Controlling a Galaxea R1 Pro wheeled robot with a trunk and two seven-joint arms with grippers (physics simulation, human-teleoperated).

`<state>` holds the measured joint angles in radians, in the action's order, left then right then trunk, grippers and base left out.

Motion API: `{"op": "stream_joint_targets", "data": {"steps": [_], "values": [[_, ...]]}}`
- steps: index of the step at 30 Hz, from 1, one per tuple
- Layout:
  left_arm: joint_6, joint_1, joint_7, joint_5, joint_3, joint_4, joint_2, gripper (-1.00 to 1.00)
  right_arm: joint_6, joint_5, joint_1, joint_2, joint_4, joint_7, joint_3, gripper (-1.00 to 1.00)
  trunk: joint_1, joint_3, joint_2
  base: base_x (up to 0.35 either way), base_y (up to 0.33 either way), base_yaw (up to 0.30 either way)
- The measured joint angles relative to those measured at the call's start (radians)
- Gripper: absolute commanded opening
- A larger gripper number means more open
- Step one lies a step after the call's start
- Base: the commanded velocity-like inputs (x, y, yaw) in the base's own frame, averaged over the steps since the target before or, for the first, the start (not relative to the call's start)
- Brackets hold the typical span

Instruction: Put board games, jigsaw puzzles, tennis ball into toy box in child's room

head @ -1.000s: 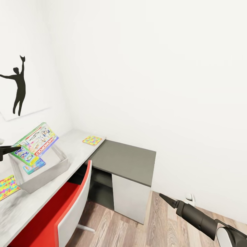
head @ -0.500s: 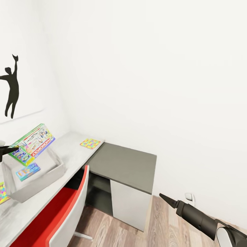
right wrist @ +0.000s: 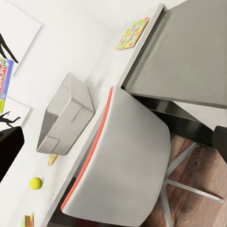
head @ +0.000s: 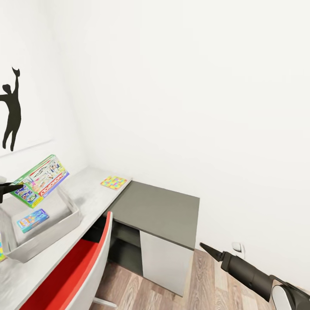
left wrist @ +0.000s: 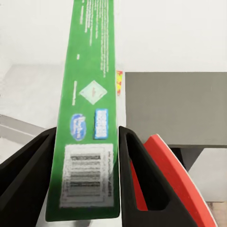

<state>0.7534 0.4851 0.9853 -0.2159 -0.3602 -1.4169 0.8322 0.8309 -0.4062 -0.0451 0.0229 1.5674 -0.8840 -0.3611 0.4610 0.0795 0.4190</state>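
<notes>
My left gripper [head: 16,187] is shut on the edge of a green and white board game [head: 42,180] with a red strip, held tilted above the toy box [head: 64,221]. In the left wrist view the fingers [left wrist: 135,156] clamp the game's green side [left wrist: 90,94]. A blue board game [head: 32,219] lies inside the toy box. One jigsaw puzzle [head: 114,182] lies at the table's [head: 88,189] far end. The other jigsaw puzzle [right wrist: 53,159] peeks from behind the toy box [right wrist: 64,113]. The tennis ball [right wrist: 35,183] rests on the table. My right gripper [head: 206,248] hangs open and empty over the floor.
A red and white chair [head: 77,271] is tucked at the table's front. A lower dark grey cabinet top [head: 159,211] adjoins the table's end. A dancer silhouette picture [head: 10,112] hangs on the left wall. Wood floor [head: 206,284] lies under my right arm.
The whole head view has shifted, so the camera has turned. My left gripper still holds the board game over the toy box. The right arm keeps its pose.
</notes>
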Motion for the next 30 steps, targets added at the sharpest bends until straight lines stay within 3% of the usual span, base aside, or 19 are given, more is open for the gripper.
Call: {"op": "stream_joint_targets", "data": {"steps": [30], "values": [[-0.003, 0.000, -0.001, 0.000, 0.001, -0.001, -0.005, -1.00, -0.002, 0.001, 0.000, -0.001, -0.001, 0.000, 0.000, 1.00, 0.000, 0.000, 0.000, -0.004, 0.075, 0.000]]}}
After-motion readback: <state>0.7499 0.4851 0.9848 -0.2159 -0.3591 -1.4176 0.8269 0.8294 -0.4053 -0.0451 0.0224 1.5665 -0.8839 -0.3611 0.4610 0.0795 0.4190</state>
